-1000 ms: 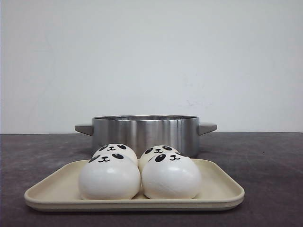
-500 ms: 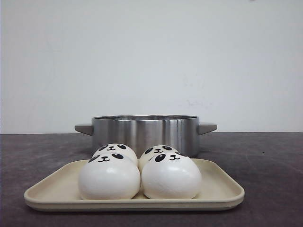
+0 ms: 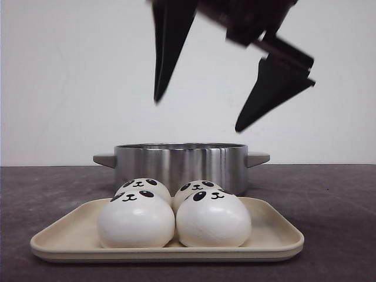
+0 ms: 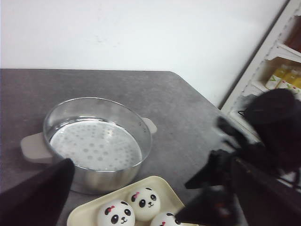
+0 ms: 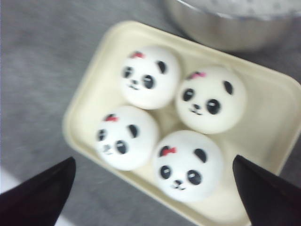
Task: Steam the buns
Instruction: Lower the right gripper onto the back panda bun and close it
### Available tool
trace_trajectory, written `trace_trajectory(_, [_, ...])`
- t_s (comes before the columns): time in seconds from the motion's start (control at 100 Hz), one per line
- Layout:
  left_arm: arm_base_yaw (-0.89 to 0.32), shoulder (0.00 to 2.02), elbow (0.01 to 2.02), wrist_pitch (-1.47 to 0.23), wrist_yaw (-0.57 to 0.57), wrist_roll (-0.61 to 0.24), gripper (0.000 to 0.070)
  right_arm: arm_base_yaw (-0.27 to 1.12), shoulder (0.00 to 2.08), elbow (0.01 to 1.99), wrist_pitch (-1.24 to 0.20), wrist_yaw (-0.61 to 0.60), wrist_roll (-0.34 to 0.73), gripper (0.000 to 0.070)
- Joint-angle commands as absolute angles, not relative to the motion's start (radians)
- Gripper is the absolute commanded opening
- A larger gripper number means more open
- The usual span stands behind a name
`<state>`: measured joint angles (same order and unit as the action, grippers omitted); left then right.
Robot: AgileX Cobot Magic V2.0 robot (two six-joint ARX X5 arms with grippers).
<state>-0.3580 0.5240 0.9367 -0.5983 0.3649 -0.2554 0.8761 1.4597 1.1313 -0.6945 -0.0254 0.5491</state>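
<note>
Well, starting at my left: my left gripper [image 4: 124, 197] shows only in its own wrist view, its dark fingers [image 4: 37, 193] spread wide with nothing between them. That view looks down on the steel pot [image 4: 96, 143], whose perforated steamer plate [image 4: 94, 146] lies bare inside, and on the near end of the cream tray [image 4: 82, 213].

In the front view, the four buns [image 3: 173, 212] sit together in the middle of the tray [image 3: 64, 235] — two in front, two behind, all touching, panda faces tilted upward. The pot [image 3: 179, 163] stands just behind the tray, grey handles out to either side, both resting on the dark table [image 3: 335, 205].

Further right and up, my right gripper [image 3: 200, 111] hangs in the air above the pot and the buns, well clear of both. Its two black fingers [image 3: 273, 94] are splayed wide apart, tips downward, gripping nothing. Its wrist view looks straight down on the tray [image 5: 277, 117] — all four buns [image 5: 171, 122] lie between the spread fingertips [image 5: 37, 195], each with a small pink bow by one ear.
</note>
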Motion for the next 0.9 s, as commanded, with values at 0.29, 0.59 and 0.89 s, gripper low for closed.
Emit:
trace_trajectory(0.29, [-0.416, 0.526, 0.948, -0.593, 0.359, -0.247, 0.0677, 0.826, 1.695, 1.302, -0.757, 0.025, 0.572, 0.0533])
trace_trajectory(0.59, [-0.428, 0.526, 0.948, -0.623, 0.359, -0.247, 0.0677, 0.752, 1.746, 1.302, -0.738, -0.035, 0.577, 0.049])
trace_trajectory(0.89, [-0.428, 0.526, 0.948, -0.621, 0.359, -0.243, 0.0677, 0.751, 1.766, 1.302, -0.709, -0.029, 0.572, 0.0491])
